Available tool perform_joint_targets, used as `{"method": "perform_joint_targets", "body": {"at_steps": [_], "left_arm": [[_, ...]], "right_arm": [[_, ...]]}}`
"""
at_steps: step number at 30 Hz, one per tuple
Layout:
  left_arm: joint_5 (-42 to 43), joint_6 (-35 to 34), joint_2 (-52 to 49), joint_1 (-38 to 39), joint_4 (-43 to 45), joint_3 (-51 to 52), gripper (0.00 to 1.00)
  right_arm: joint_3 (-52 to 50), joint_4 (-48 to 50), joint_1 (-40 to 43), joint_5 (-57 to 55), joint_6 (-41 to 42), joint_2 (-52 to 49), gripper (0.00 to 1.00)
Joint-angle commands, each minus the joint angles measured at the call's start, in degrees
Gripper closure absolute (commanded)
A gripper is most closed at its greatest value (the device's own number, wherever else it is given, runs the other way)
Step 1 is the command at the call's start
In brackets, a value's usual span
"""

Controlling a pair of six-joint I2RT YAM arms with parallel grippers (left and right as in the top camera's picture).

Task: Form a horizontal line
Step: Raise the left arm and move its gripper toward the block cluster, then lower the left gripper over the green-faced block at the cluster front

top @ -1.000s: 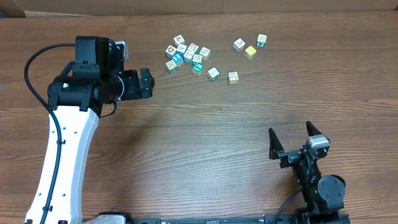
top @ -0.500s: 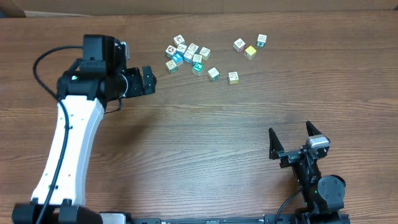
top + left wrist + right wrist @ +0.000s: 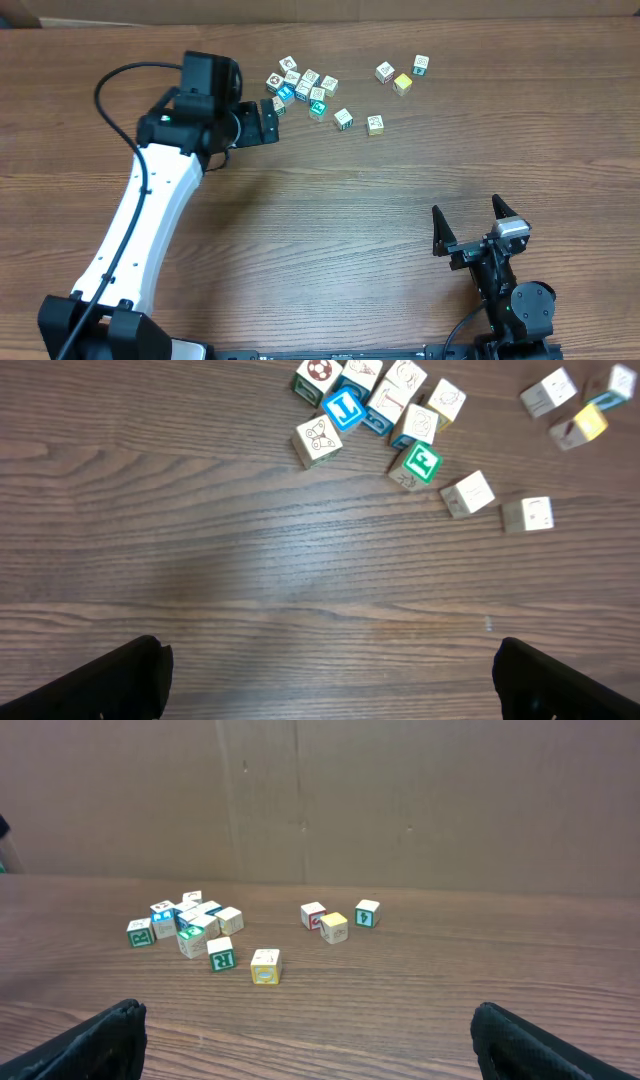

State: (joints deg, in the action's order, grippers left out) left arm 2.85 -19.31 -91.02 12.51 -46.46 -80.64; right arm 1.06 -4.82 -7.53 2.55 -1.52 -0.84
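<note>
Left gripper (image 3: 272,120) hung with jaws spread wide and empty, just beside the left edge of the main cluster of cubes (image 3: 304,90) on the far side of the table (image 3: 330,230). Right gripper (image 3: 467,208) sat at the near right, also spread wide and holding nothing, well apart from every cube. The horizontal line was not yet formed. The cluster lay as a loose heap, some cubes touching, with a blue-lettered cube (image 3: 343,407) and a green-lettered cube (image 3: 422,462) among them. A stray cube (image 3: 343,118) and a second stray (image 3: 375,124) lay just right of it, apart from each other. Farther right, a yellow cube (image 3: 403,83) lay with two white ones in a small group.
</note>
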Motion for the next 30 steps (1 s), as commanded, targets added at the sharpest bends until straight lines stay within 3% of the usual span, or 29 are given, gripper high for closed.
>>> {"method": "perform_joint_targets", "body": {"at_steps": [1, 9, 15, 19, 20, 23, 30], "left_arm": [[-4.74, -0.61, -2.71, 2.19, 1.36, 1.01, 0.00], [-4.13, -0.63, -10.93, 5.81, 11.08, 1.01, 0.00], [-10.40, 2.23, -18.45, 11.17, 16.98, 0.98, 0.01], [-13.90, 4.57, -21.94, 13.49, 23.08, 0.98, 0.23], [-13.90, 4.52, -22.29, 13.75, 24.28, 0.98, 0.36], [-12.68, 3.54, -22.88, 13.88, 27.61, 0.98, 0.59], [-11.87, 0.83, -23.12, 13.88, 32.15, 1.01, 0.61]], "right_arm": [[-0.61, 0.15, 0.15, -0.31, -0.24, 0.68, 0.00], [-0.61, 0.15, 0.15, -0.31, -0.24, 0.68, 0.00], [-0.61, 0.15, 0.15, -0.31, -0.24, 0.68, 0.00], [-0.61, 0.15, 0.15, -0.31, -0.24, 0.68, 0.00], [-0.61, 0.17, 0.15, -0.31, -0.24, 0.68, 0.00], [-0.61, 0.15, 0.15, -0.31, -0.24, 0.68, 0.00], [-0.61, 0.15, 0.15, -0.31, -0.24, 0.68, 0.00]]}}
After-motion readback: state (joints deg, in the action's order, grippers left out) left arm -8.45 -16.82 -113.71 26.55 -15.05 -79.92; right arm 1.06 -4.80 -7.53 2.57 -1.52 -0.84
